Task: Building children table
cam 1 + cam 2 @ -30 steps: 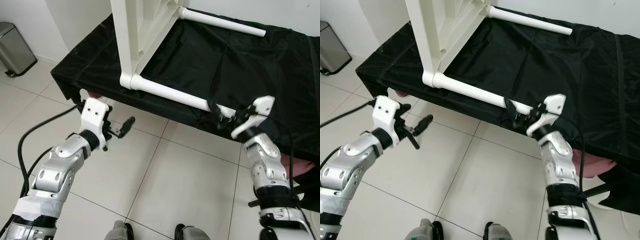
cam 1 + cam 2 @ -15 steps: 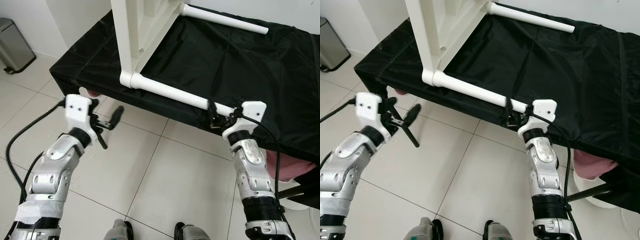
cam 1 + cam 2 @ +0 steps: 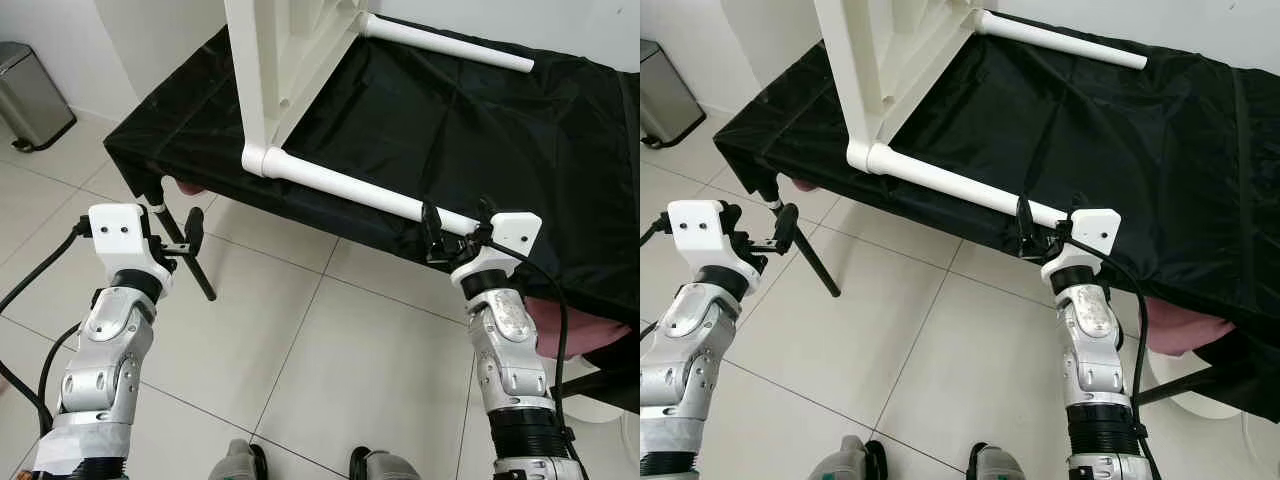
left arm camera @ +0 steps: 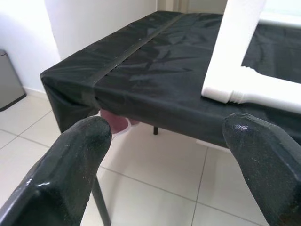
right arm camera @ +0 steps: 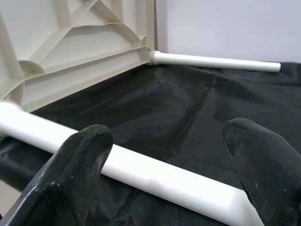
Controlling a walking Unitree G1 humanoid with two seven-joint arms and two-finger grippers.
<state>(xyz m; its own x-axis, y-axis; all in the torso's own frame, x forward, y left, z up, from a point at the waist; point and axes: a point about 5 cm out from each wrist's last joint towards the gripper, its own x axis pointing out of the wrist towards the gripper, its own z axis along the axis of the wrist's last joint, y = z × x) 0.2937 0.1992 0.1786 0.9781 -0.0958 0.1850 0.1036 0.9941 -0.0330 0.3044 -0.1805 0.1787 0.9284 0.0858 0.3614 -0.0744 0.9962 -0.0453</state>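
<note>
Your right gripper (image 3: 1040,232) sits open at the free end of the near table leg (image 3: 950,185), the leg running across in front of its fingers, not between them; that leg's long axis runs from the tabletop (image 3: 890,60) corner socket out toward your right, lying on the black-covered bench (image 3: 1160,150) along its front edge. Right arm is clearly nearer the leg. Your left gripper (image 3: 185,240) is open too, holding nothing, well apart over the floor by the bench's left corner.
</note>
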